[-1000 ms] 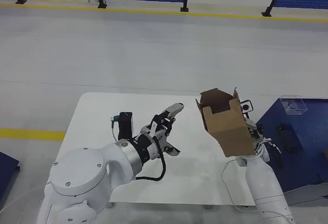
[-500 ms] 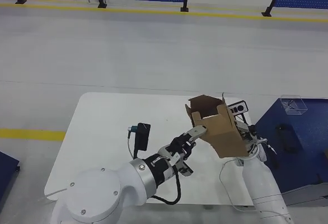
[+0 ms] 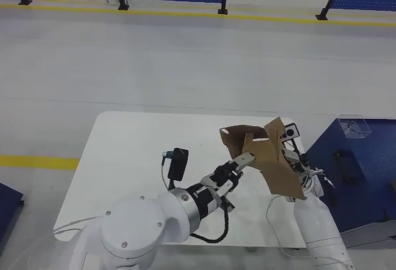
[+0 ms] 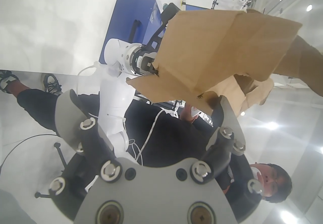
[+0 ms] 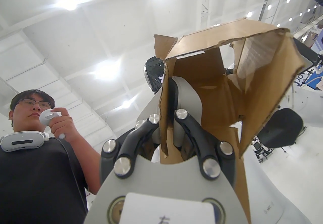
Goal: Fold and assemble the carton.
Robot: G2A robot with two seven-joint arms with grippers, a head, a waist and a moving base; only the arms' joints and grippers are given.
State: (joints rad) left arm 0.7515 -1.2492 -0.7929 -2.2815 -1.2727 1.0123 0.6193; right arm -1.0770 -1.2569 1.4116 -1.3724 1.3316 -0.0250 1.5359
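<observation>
A brown cardboard carton point(image 3: 269, 158) hangs tilted in the air over the right side of the white table point(image 3: 130, 155), its open end and loose flaps turned leftward. My right gripper point(image 5: 169, 114) is shut on one wall of the carton point(image 5: 227, 71), one finger inside and one outside. My left gripper point(image 3: 237, 169) sits just left of the carton and stands open. In the left wrist view its fingers point(image 4: 224, 114) are spread wide, one tip touching the lower flap of the carton point(image 4: 214, 50).
A blue cabinet point(image 3: 367, 169) stands right of the table, with a small clear container point(image 3: 353, 125) on top. The table's left and middle are bare. A person holding a controller stands behind the arms.
My left gripper has swung right, from mid-table up to the carton's flap. The right arm has tipped the carton further over to the left.
</observation>
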